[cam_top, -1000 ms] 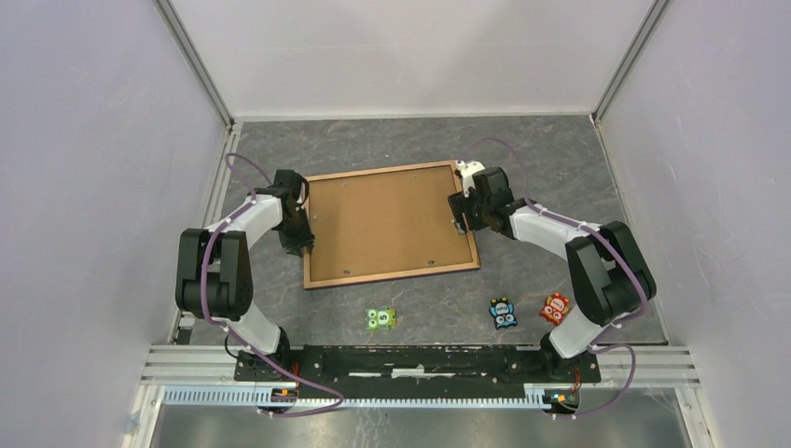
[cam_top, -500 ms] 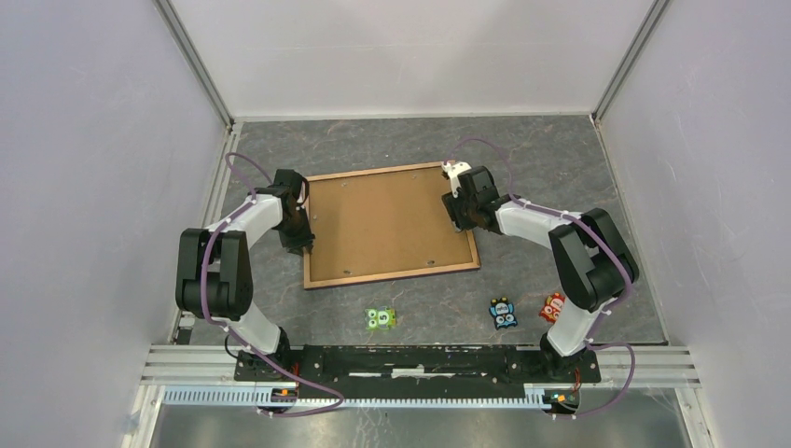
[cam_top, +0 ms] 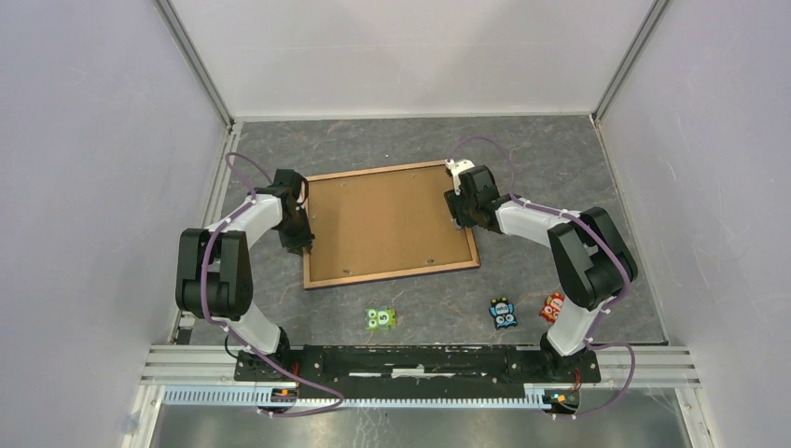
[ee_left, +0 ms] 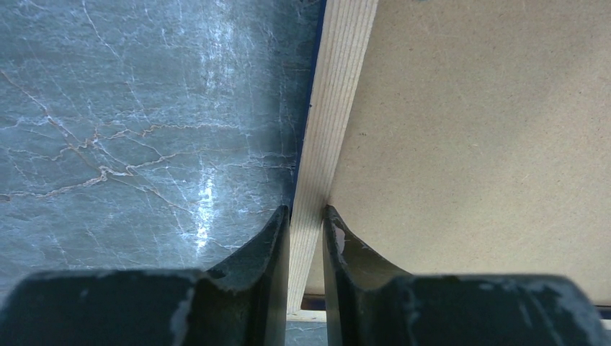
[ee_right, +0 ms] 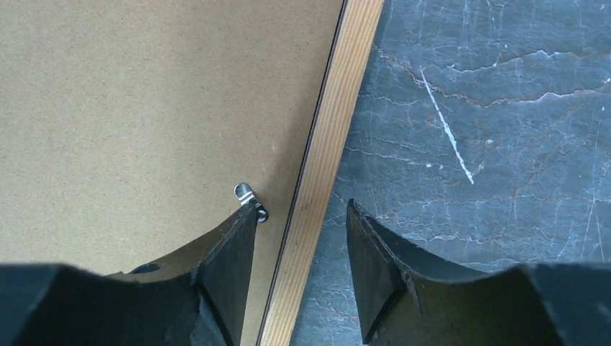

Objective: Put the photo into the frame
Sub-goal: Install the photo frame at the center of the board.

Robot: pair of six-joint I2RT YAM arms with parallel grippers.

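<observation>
Frame (cam_top: 392, 273) | brown backing board (cam_top: 387, 224) seated inside | left pincer (ee_left: 306, 231) clamping rail

Black-and-white arms (cam_top: 254, 215), purple cables (cam_top: 481, 139)

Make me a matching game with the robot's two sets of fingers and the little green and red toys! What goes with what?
Things:
1. left fingers
2. right fingers
3. green toy
4. red toy

Where or how:
A. one on each side of the right rail of the frame, with a gap showing
B. alone on the table, just in front of the frame's near edge
C. pinching the frame's left rail
D. beside the blue toy, rightmost of the toys

Pairs: 1-C, 2-A, 3-B, 4-D
</observation>
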